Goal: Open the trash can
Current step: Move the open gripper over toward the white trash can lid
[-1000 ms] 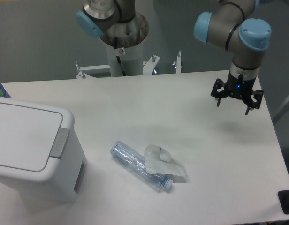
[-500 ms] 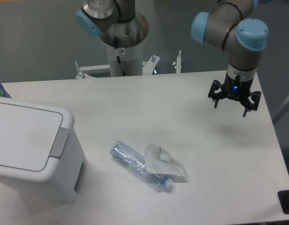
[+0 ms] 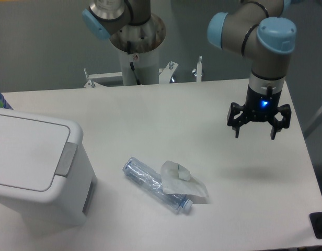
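Unmarked white trash can (image 3: 38,167), lid closed

— What sort of place are you working in?
— You're in a robotics lab: an industrial arm (image 3: 265,31) with blue joint caps stands on a metal pedestal (image 3: 137,57) bolted behind a plain white bench (image 3: 166,120).
— Anything else say so?
— A bare grey wall (image 3: 41,42), nothing homely about it.

Trash can (image 3: 38,170) at table's (image 3: 150,112) left edge, bottle (image 3: 157,184) right of it.
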`<state>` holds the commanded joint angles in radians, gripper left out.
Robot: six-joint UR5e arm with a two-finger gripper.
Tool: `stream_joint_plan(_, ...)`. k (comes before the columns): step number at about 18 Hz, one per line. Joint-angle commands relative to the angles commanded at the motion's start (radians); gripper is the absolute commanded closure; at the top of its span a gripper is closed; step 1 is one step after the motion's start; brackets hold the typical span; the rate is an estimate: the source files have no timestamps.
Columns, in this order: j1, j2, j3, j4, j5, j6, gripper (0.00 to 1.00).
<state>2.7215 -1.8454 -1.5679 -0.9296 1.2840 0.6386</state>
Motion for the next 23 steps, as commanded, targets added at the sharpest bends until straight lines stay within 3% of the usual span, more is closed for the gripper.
stream_joint_plan(6, -0.138, -0.003, 0.101, 0.000, -0.051, -0.187, 0.00)
stream_joint_plan(10, -0.192, 0.000, 0.104, 0.002, -0.093, -0.194, 0.00)
stream_joint_plan(18, -0.269, 0.066, 0.091, 0.005, -0.215, -0.313, 0.00)
stream_joint_plan(23, -0.321, 0.075, 0.083, 0.005, -0.206, -0.384, 0.00)
